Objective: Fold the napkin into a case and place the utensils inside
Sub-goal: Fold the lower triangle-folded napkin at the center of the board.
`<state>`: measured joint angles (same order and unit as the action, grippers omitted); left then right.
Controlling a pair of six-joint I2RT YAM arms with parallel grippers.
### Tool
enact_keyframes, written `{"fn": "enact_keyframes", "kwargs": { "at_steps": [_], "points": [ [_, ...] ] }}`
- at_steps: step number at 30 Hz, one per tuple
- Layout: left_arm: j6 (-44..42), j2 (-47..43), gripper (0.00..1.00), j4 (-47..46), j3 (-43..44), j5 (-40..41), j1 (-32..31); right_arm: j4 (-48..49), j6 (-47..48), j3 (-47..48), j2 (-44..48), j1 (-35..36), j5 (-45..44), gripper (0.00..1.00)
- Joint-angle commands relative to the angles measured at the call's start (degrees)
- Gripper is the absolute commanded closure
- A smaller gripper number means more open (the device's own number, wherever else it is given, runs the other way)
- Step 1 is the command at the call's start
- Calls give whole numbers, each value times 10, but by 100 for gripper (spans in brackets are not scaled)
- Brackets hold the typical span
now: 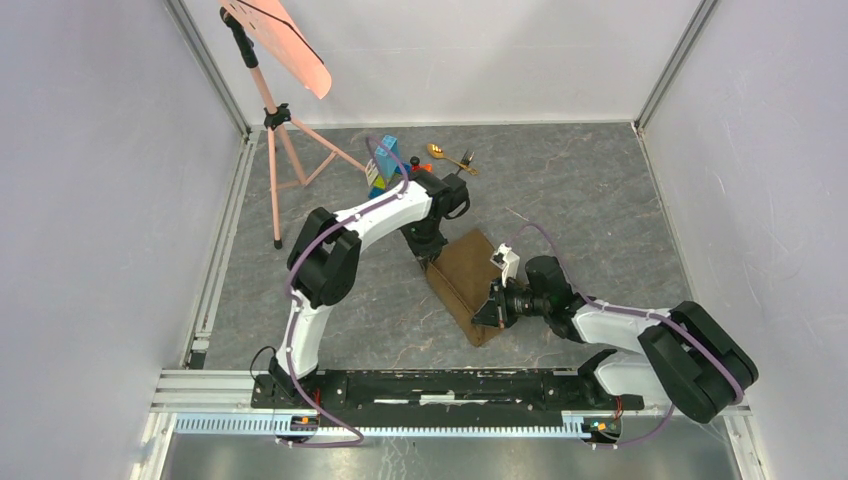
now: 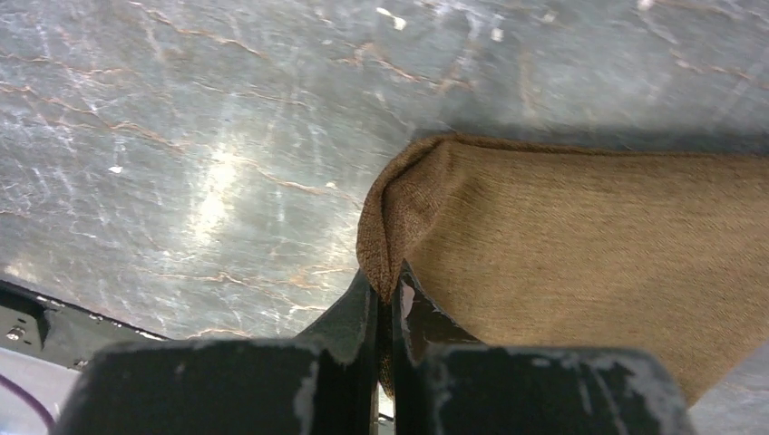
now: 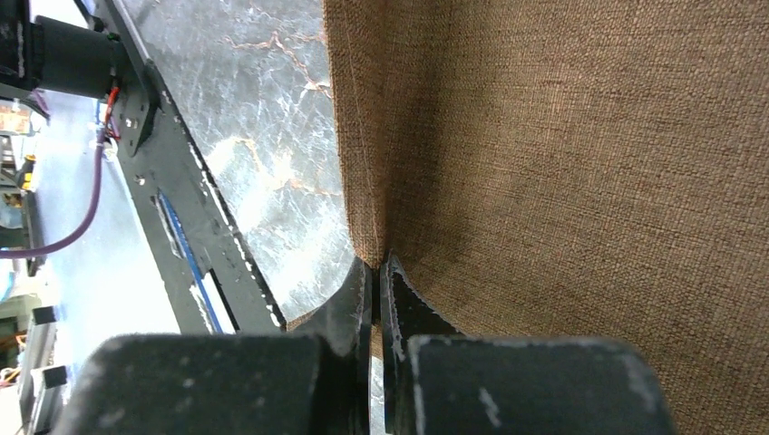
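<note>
Pinching two corners of the brown woven cloth napkin (image 1: pixel 462 272), both arms are plainly at the folding step. The left gripper (image 2: pixel 388 292) has its jaws closed nearly flat on a doubled-over corner at the napkin's left end, and the cloth rises out of the pinch in a soft fold. The right gripper (image 3: pixel 376 269) is clamped just as tight on an edge at the end nearer the arms' bases. Between them the napkin lies as a slanted rectangle in the middle of the grey marbled counter (image 1: pixel 600 200). It looks doubled at least once, though I cannot count the layers. The small shiny gold-coloured spoon (image 1: pixel 437 152) and the thin dark metal fork (image 1: pixel 467 160) lie together at the back of the counter, well apart from the cloth and near a stack of colourful toy blocks (image 1: pixel 383 160). To my eye the case is not finished and nothing has gone into it. The next move, I judge, calls for both arms to carry their corners across together, level and at a matching pace, so that the fold lands square and neither edge slips from its pinch.
</note>
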<state>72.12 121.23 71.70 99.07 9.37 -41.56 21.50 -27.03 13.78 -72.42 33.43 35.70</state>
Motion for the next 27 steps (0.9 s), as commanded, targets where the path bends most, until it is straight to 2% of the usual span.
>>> {"fn": "enact_keyframes", "kwargs": {
  "at_steps": [1,3,8,11,17,22,27],
  "points": [
    [33,17,98,40,63,99,-7,-91,46,-2,11,-1,-1,95],
    [30,28,98,40,76,91,-7,-87,51,0,25,-1,-10,88],
    [21,45,98,41,94,78,-7,-34,41,-1,60,0,-41,56],
    [15,48,98,40,95,71,-8,1,35,4,66,1,-59,43],
    [4,47,98,41,95,51,-8,50,64,39,23,20,-89,29],
    [-2,41,98,39,94,33,-8,91,92,62,-12,66,-134,25],
    [-9,34,98,41,91,21,-7,68,131,109,-42,136,-261,16]
  ]
}}
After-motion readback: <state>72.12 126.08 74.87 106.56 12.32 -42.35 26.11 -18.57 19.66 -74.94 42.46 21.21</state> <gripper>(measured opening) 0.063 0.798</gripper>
